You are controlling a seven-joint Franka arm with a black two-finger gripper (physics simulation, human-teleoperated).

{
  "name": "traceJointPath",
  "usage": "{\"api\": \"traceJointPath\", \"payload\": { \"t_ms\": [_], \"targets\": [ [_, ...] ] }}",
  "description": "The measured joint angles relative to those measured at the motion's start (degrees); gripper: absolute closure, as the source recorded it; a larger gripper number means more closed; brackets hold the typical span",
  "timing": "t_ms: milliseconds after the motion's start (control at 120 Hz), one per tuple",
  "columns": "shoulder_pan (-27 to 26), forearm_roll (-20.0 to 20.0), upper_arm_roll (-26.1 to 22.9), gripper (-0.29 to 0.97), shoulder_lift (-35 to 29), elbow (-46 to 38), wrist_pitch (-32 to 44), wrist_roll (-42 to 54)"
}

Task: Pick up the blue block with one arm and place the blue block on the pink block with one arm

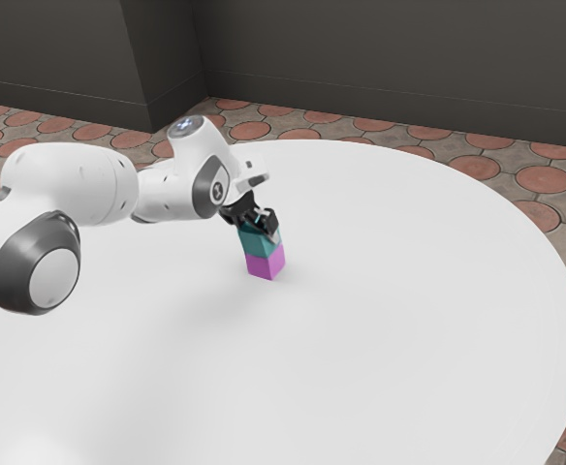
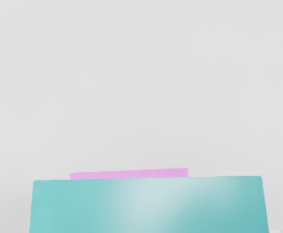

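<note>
The arm (image 1: 79, 194) reaches over the round white counter (image 1: 409, 339) from the exterior view's left. Its end effector (image 1: 254, 218) is clamped on the blue block (image 1: 253, 235), which rests on the pink block (image 1: 266, 260) between the counter's middle and its far edge.

Round white table (image 1: 409, 320); pink block (image 1: 266, 262) resting on it.

A bare indoor room (rendered, not photographed): a round, smooth white table (image 1: 409, 320) stands on a floor of reddish-brown circular clay tiles (image 1: 545, 179), backed by plain dark grey walls (image 1: 361, 48).
</note>
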Motion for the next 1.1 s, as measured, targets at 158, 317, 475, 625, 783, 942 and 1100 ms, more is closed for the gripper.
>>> {"api": "traceJointPath", "payload": {
  "t_ms": [158, 317, 475, 625, 783, 942, 1100],
  "targets": [
    [-0.31, 0.18, 0.01, 0.39, -0.09, 0.25, -0.34, 1.29],
    [-0.44, 0.78, 0.16, 0.4, -0.26, 0.27, -0.59, 3.26],
    [-0.53, 0.98, 0.18, 0.4, -0.15, 0.57, -0.64, 4.98],
    [-0.72, 0.36, 0.65, 0.4, 0.06, 1.46, -0.62, 6.17],
    [-0.62, -0.56, 0.95, 0.4, 0.12, 0.97, -0.67, 6.89],
    [-0.86, -1.16, 0.97, 0.4, 0.07, 0.74, -0.66, 7.36],
    [-0.92, -1.39, 0.97, 0.4, -0.02, 0.45, -0.65, 7.69]
  ]
}}
